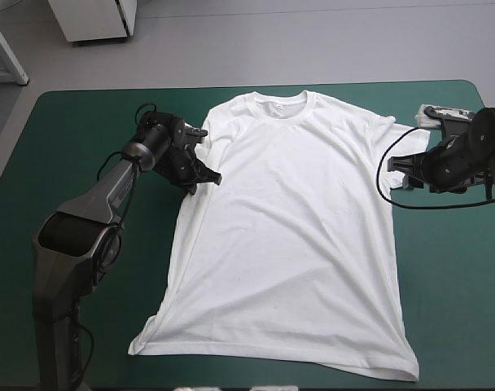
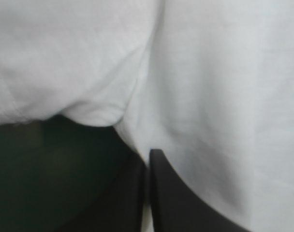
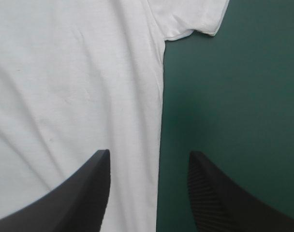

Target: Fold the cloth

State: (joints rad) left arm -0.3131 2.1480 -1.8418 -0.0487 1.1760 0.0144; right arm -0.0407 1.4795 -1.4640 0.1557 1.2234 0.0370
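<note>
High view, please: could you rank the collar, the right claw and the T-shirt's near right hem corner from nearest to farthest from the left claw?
1. Collar, at the T-shirt's far end.
2. Right claw, at the T-shirt's right edge.
3. Hem corner, nearest the robot, on the right.

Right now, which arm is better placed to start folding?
Likely left. The left gripper is shut on the T-shirt edge below the sleeve; the right gripper is open, well above the opposite edge.

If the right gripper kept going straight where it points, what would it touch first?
Likely the side edge of the T-shirt, lying well below the open fingers of the right gripper; depth is unclear.
</note>
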